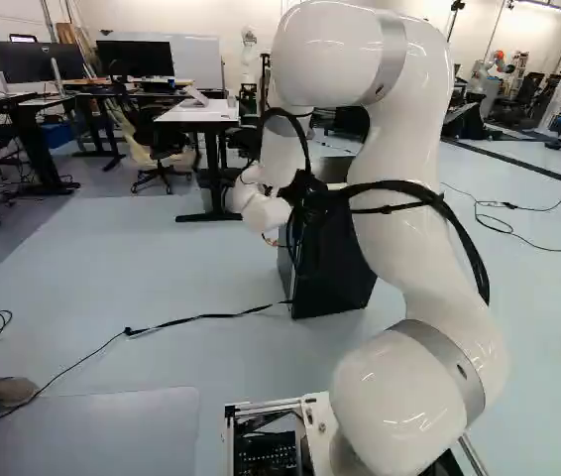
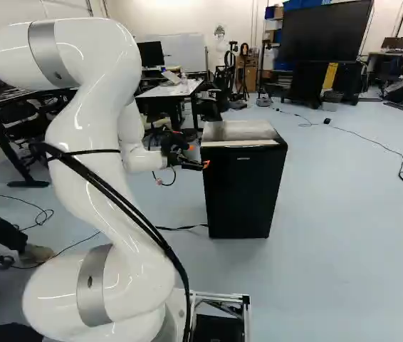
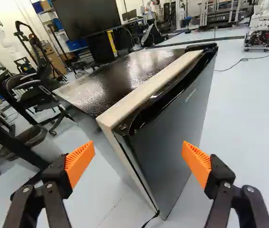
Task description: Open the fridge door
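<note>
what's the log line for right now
open fridge door | gripper: open, holding nothing | fridge door: looks closed, ahead of gripper | status: door not yet gripped

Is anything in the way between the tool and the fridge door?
No object shows between the open tool and the fridge door in the wrist view; the stretch looks bare.

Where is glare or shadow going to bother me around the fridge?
Wrist view: bright reflections streak the fridge top, while the door shows little glare. Right base view: the top looks washed pale, the door almost black, hiding detail. Left base view: white highlights on the arm, which covers much of the dark fridge.
</note>
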You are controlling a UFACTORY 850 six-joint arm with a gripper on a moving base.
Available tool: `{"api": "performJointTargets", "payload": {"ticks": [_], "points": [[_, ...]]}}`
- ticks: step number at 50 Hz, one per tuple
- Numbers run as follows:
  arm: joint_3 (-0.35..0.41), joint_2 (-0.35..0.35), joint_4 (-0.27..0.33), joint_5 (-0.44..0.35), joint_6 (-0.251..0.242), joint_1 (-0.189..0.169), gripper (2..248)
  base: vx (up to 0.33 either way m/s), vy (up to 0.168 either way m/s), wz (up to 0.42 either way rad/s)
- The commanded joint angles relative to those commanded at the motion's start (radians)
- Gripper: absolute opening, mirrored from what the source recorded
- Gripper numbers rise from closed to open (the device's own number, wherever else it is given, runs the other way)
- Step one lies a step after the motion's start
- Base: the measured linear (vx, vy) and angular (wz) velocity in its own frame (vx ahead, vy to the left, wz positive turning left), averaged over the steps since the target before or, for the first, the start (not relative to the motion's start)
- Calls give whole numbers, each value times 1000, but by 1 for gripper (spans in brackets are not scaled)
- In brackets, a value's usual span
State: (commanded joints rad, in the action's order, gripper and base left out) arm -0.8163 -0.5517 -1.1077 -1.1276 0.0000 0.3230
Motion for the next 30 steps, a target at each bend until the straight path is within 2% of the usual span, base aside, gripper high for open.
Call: {"api": "performJointTargets", "payload": {"ticks": [30], "points": [[-12,-8,-13,0,0,-31,247,0,0,0]]}}
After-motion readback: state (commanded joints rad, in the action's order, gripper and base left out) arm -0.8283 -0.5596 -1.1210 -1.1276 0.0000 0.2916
